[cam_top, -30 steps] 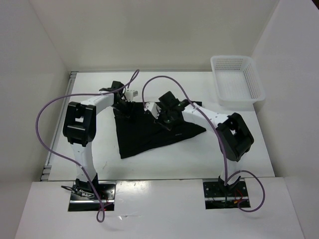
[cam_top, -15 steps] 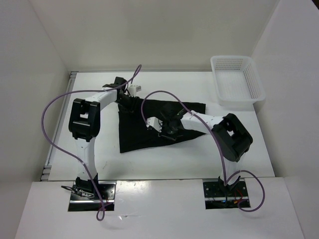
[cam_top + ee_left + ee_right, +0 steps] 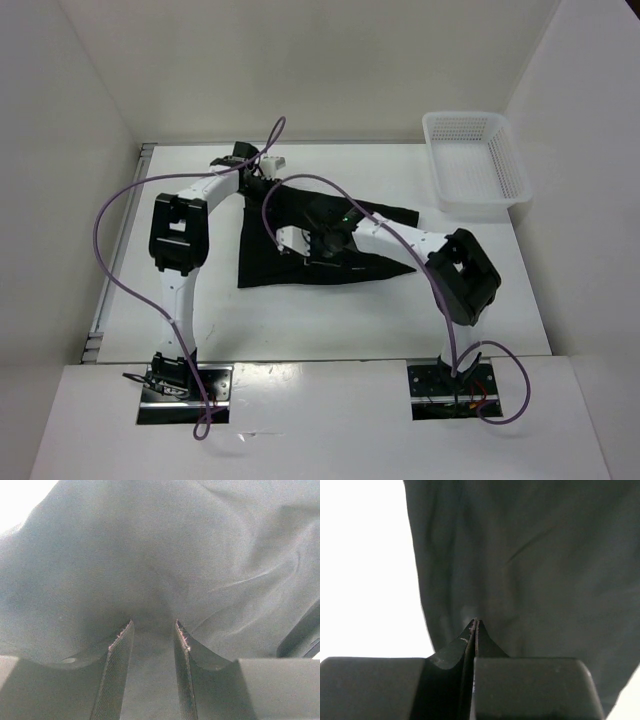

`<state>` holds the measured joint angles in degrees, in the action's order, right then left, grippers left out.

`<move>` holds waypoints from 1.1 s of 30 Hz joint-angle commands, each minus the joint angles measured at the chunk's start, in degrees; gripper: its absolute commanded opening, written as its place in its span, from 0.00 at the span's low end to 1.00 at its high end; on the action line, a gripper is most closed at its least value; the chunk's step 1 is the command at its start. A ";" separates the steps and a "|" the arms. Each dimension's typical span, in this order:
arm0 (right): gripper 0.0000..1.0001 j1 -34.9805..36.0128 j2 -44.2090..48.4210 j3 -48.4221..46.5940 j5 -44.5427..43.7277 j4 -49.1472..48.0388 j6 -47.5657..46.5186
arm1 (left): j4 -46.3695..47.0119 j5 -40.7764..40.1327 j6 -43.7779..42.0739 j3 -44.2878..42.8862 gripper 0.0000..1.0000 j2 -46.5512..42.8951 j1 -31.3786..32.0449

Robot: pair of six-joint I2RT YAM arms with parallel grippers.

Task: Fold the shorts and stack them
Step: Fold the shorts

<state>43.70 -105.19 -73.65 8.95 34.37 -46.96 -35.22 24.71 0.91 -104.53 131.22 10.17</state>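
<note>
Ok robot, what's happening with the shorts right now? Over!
Left gripper part open on the shorts. Right gripper shut but empty, above them. Shorts lie spread, fold unfinished. Basket off to the side, nothing blocking.

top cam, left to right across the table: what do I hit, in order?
Black-and-white left arm elbow → plain black fabric shorts → white plastic mesh basket.

overhead; wrist views close on shorts [image 3: 262, 265]

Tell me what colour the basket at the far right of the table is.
White. The mesh basket shows best in the top external view.
</note>
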 commanded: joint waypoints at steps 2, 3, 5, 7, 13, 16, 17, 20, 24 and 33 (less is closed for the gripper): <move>0.00 1.65 1.31 -9.06 0.01 -0.96 3.18 | 0.42 -2.91 -0.91 3.10 0.46 0.88 -0.77; 0.00 1.65 1.30 -9.06 -2.33 -2.28 3.89 | 0.42 -2.91 -0.91 3.63 0.46 0.88 -0.77; 0.00 1.65 -1.58 -8.27 -4.37 -6.23 4.94 | 0.42 -2.91 -0.91 3.63 0.46 0.88 -0.77; 0.00 0.77 -3.96 -7.74 -5.78 -7.47 4.95 | 0.42 -2.91 -0.91 3.63 0.46 0.36 -0.24; 0.00 -2.22 -10.56 -11.25 -6.40 -10.46 6.88 | 0.42 -2.91 -0.91 4.68 0.46 -0.17 -0.24; 0.00 -2.75 -11.80 -11.78 -4.40 -9.59 6.35 | 0.42 -2.91 -0.91 4.69 0.46 -0.17 -0.24; 0.00 -2.75 -11.80 -11.78 -3.68 -8.11 5.75 | 0.42 -2.91 -0.91 4.69 0.46 -0.17 -0.24; 0.00 -2.75 -11.19 -10.21 -0.34 -5.03 2.59 | 0.42 -3.44 -0.91 4.69 0.47 -0.17 -0.24; 0.00 -2.75 -5.40 -4.24 0.19 -1.51 0.47 | 0.42 -5.02 -0.91 4.08 0.47 0.52 -0.24; 0.00 0.33 -0.02 5.09 1.77 -0.36 0.47 | -0.11 -6.87 -0.91 3.98 0.46 1.67 -0.24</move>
<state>42.61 -107.72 -69.93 8.62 31.46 -45.95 -32.73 23.70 1.58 -102.00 129.99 10.31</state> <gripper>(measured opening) 0.001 0.458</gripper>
